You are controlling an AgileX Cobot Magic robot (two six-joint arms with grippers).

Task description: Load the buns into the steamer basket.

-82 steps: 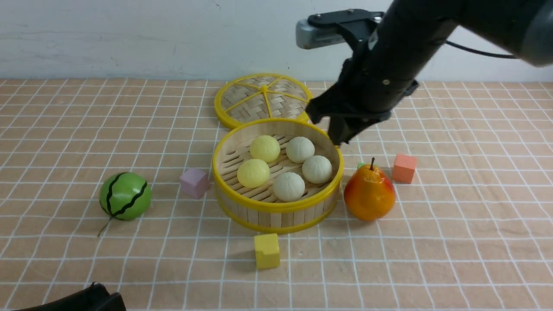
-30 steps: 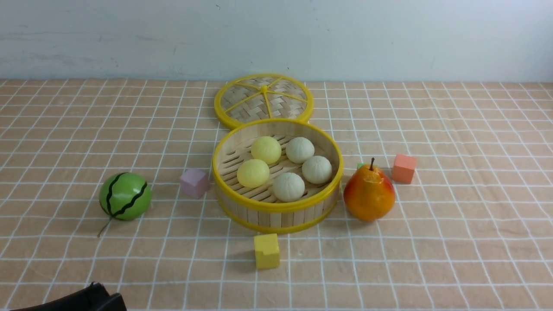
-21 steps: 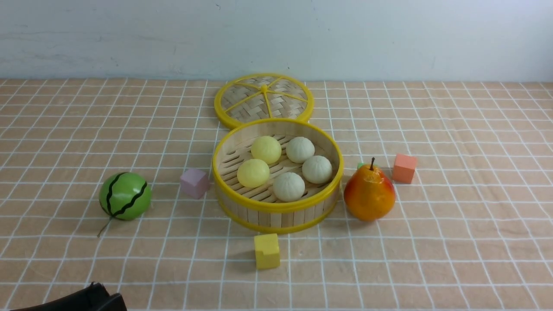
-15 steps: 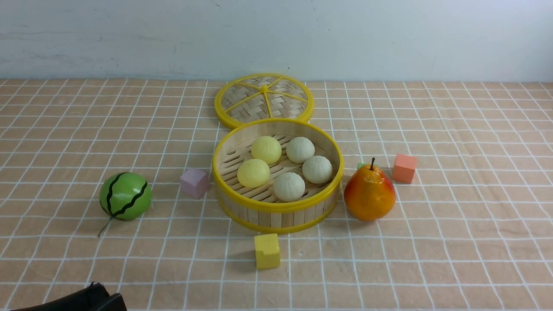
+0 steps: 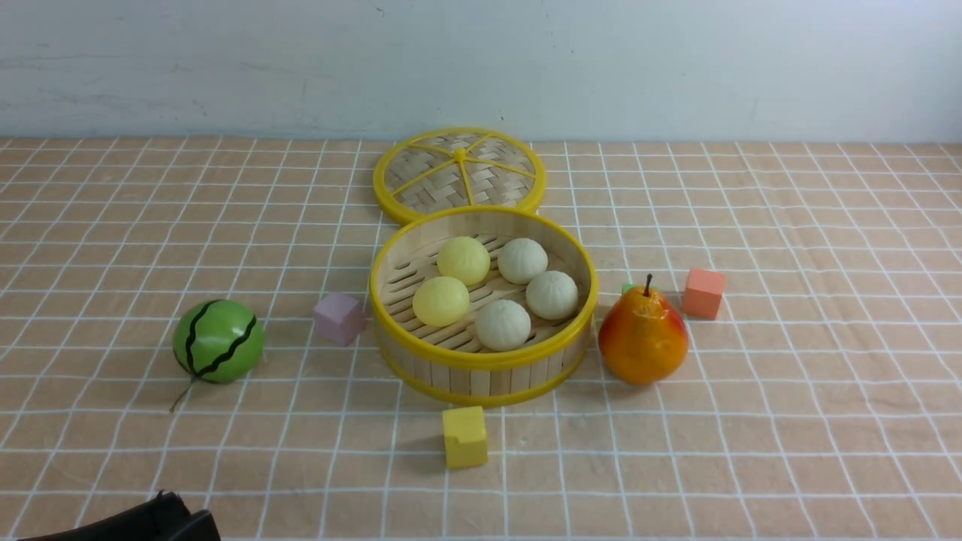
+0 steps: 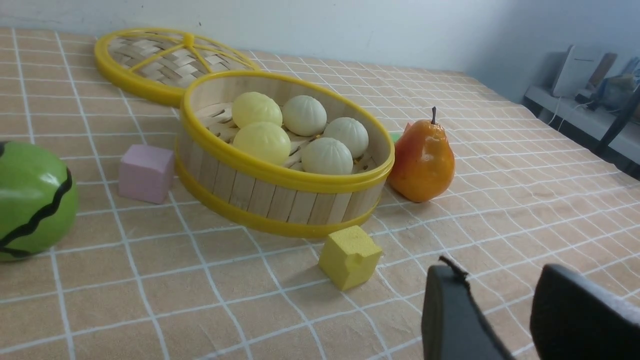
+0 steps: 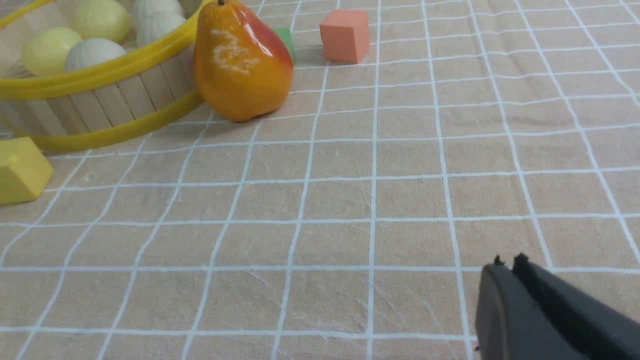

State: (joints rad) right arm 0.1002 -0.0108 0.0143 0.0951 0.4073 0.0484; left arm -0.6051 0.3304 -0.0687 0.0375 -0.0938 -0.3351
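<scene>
The steamer basket (image 5: 481, 359) stands mid-table. Inside it lie two pale yellow buns (image 5: 463, 260) (image 5: 440, 300) and three off-white buns (image 5: 521, 260) (image 5: 551, 294) (image 5: 502, 324). The left wrist view shows the basket (image 6: 280, 175) with the buns (image 6: 261, 142) inside. My left gripper (image 6: 500, 272) is open and empty, well above the cloth near the table's front left, well short of the basket. My right gripper (image 7: 507, 265) is shut and empty over bare cloth, to the front right of the basket (image 7: 100, 105). It is out of the front view.
The flat woven lid (image 5: 458, 174) lies behind the basket. A green melon ball (image 5: 218, 340) sits at the left and a pink cube (image 5: 338, 318) beside the basket. A yellow cube (image 5: 464, 436) is in front. A pear (image 5: 642, 336), orange cube (image 5: 703, 292) and small green cube (image 5: 626, 288) are at the right.
The right arm, which hung over the basket's far right rim 2.7 s ago, has left the front view. Nothing has moved in the last second.
</scene>
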